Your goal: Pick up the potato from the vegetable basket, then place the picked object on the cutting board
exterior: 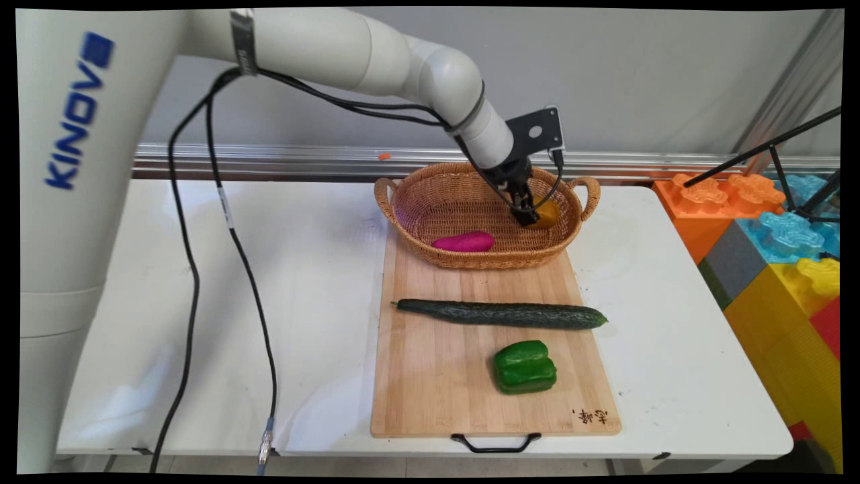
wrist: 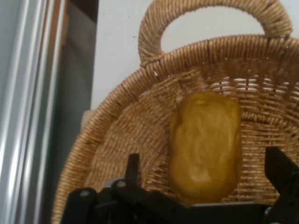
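Observation:
My gripper [exterior: 526, 215] reaches down into the right end of a woven wicker basket [exterior: 416, 222]. It stands open around a yellow-brown potato [exterior: 549, 215] lying against the basket's wall. In the hand view the potato [wrist: 205, 144] sits between the two fingers [wrist: 133, 168], with a gap on each side, and the gripper [wrist: 204, 156] is not closed on it. The basket, the white table top and metal rails fill the rest of that view. A purple sweet potato [exterior: 463, 242] lies at the basket's near side, left of the gripper.
The basket stands on the far end of a wooden cutting board [exterior: 430, 383]. A long cucumber [exterior: 500, 314] lies across the board, and a green bell pepper [exterior: 525, 366] is nearer the front. Coloured foam blocks [exterior: 772, 262] and black tripod legs [exterior: 793, 168] are at the right.

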`<state>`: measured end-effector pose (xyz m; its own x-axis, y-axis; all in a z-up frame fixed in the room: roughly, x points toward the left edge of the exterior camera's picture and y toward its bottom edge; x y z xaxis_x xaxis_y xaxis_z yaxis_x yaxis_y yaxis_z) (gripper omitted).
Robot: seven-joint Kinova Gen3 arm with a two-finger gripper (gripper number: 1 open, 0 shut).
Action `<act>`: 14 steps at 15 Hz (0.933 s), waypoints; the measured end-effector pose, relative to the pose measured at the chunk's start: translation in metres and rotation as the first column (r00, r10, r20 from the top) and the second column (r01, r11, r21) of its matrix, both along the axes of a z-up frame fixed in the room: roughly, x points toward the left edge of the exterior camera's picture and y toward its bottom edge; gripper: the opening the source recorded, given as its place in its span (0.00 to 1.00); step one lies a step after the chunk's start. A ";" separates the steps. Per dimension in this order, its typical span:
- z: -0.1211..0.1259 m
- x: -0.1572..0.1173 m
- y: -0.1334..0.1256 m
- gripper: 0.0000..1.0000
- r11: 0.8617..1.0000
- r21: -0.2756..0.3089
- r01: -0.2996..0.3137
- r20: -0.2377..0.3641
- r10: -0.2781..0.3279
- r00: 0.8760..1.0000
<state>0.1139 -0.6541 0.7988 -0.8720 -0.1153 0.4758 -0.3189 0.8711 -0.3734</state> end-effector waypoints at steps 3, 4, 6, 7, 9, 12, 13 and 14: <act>-0.017 -0.004 -0.010 1.00 1.000 0.021 0.004 -0.001 -0.004 1.000; -0.021 -0.006 -0.012 1.00 1.000 0.023 0.004 -0.003 -0.004 1.000; -0.026 -0.008 -0.016 1.00 1.000 0.028 0.004 -0.007 -0.004 1.000; -0.029 -0.009 -0.019 1.00 0.999 0.032 0.004 -0.010 -0.004 1.000; -0.032 -0.011 -0.021 0.00 0.999 0.036 0.005 -0.015 -0.005 1.000; -0.032 -0.011 -0.022 0.00 0.999 0.041 -0.001 -0.034 0.002 0.999; -0.029 -0.010 -0.022 0.00 0.999 0.036 -0.009 -0.045 0.011 0.999; -0.024 -0.009 -0.020 0.00 0.999 0.029 -0.021 -0.058 0.023 0.998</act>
